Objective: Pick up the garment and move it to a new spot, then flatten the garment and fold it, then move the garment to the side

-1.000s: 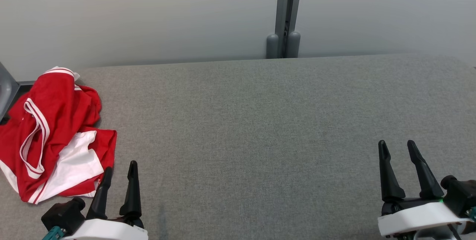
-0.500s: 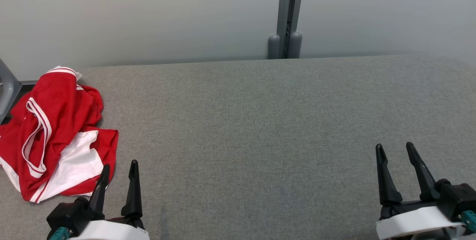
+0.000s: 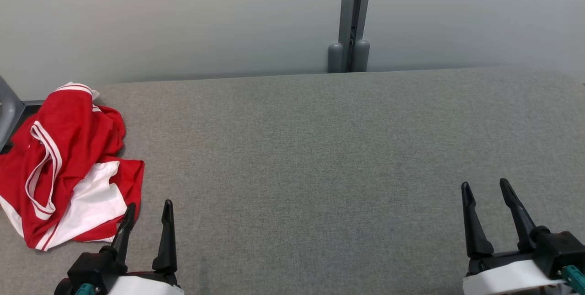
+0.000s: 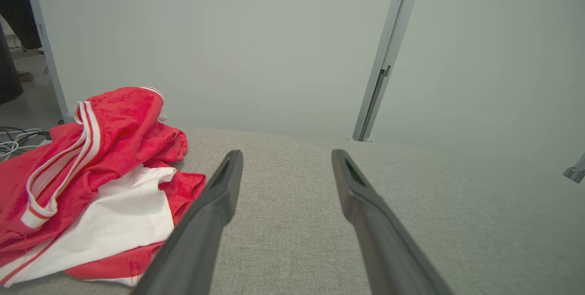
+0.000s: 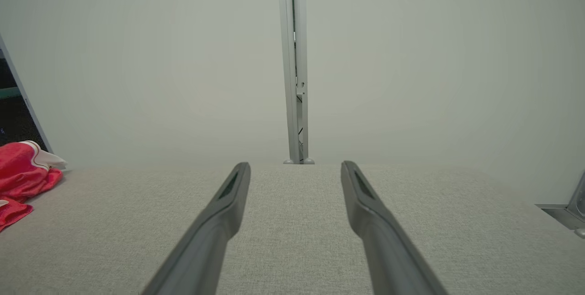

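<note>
The garment [image 3: 68, 162] is a crumpled red piece with white panels and white striped trim, lying in a heap at the far left of the grey fabric table [image 3: 320, 148]. It also appears at the left of the left wrist view as the garment [image 4: 91, 180], and at the left edge of the right wrist view as the garment [image 5: 23, 176]. My left gripper [image 3: 150, 208] stands open just right of the heap's near corner, nothing between its fingers. My right gripper [image 3: 484, 187] is open over bare table at the lower right, far from the cloth.
A pale wall with a grey vertical post [image 3: 349, 20] runs behind the table's far edge. A grey frame piece [image 3: 7, 112] sits at the table's left end behind the cloth. Cables [image 4: 13, 139] lie on the floor beyond the left edge.
Both grippers have stayed nearly in place. The garment lies as before.
</note>
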